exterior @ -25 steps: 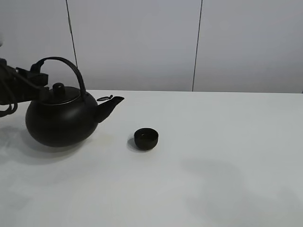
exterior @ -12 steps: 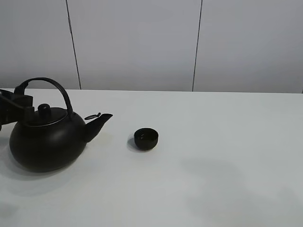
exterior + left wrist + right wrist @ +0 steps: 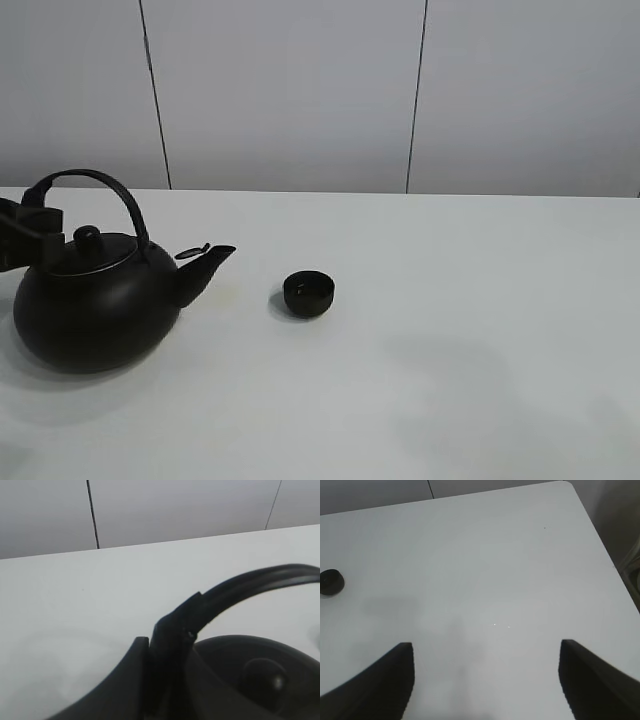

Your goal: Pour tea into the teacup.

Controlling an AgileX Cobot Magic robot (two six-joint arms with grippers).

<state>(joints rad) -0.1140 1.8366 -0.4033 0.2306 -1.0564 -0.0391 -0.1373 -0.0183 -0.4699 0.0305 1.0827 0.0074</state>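
Note:
The small black teacup [image 3: 309,293] stands upright on the white table [image 3: 480,300], near the middle; it also shows in the right wrist view [image 3: 331,581]. The big black kettle [image 3: 95,310] is at the far left, upright, its spout [image 3: 210,262] pointing toward the teacup and well short of it. My left gripper [image 3: 35,225] is shut on the kettle's arched handle [image 3: 250,582] at its left end, above the lid [image 3: 262,672]. I cannot tell whether the kettle rests on the table. My right gripper [image 3: 487,680] is open and empty above bare table, far right of the teacup.
The table's right edge and rounded far corner [image 3: 570,487] show in the right wrist view. A grey panelled wall [image 3: 300,90] stands behind the table.
The kettle has moved left and down with my left gripper, away from the teacup. The teacup has not moved.

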